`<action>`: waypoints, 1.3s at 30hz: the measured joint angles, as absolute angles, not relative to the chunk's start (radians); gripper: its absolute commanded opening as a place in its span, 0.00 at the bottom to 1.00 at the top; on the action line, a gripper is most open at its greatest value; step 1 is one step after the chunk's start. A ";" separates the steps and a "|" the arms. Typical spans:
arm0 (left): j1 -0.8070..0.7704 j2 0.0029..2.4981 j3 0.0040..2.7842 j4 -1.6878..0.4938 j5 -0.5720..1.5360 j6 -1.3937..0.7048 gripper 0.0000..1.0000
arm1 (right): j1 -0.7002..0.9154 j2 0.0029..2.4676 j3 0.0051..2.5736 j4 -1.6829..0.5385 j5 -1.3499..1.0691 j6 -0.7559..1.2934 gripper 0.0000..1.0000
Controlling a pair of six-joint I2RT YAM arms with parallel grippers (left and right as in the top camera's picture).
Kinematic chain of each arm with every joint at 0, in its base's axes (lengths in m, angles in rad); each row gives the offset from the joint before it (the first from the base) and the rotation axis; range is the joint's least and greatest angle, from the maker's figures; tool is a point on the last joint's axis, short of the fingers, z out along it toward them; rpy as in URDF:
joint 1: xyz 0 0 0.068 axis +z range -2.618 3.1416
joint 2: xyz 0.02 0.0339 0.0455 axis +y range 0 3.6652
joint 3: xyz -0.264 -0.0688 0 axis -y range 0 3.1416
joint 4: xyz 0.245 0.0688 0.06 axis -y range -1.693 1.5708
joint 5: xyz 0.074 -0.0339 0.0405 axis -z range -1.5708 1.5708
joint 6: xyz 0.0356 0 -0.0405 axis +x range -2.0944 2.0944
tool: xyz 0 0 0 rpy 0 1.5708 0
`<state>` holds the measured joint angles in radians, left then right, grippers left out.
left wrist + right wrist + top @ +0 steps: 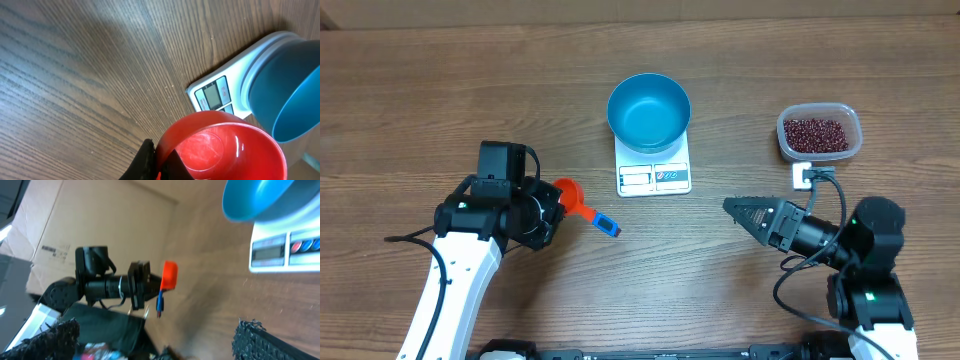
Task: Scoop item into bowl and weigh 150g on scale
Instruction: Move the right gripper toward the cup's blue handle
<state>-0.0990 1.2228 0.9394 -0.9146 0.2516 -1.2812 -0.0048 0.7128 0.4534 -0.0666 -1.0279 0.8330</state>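
We log: left gripper (554, 206) clamped on red plastic scoop (570, 194); right gripper (731, 207) apart, empty; round blue bowl (648, 112) on white scale (655, 178) for weighing.

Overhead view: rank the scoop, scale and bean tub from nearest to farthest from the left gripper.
1. Scoop: held in the left gripper.
2. Scale: to its right, mid-table, under the bowl.
3. Tub: far right, beyond the scale.
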 measured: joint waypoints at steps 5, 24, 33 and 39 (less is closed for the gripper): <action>-0.143 1.223 0.939 -0.918 0.252 -1.345 0.04 | 0.058 0.821 0.453 -0.067 -1.093 0.828 1.00; -0.252 1.223 0.939 -1.013 0.131 -1.657 0.04 | 0.685 1.058 0.453 0.182 -0.560 0.915 1.00; -0.325 1.223 0.939 -1.018 0.121 -1.690 0.04 | 0.819 1.153 0.455 0.319 -0.360 0.983 0.70; -0.339 1.223 0.939 -1.019 0.115 -1.708 0.04 | 0.820 1.207 0.455 0.322 -0.301 1.051 0.62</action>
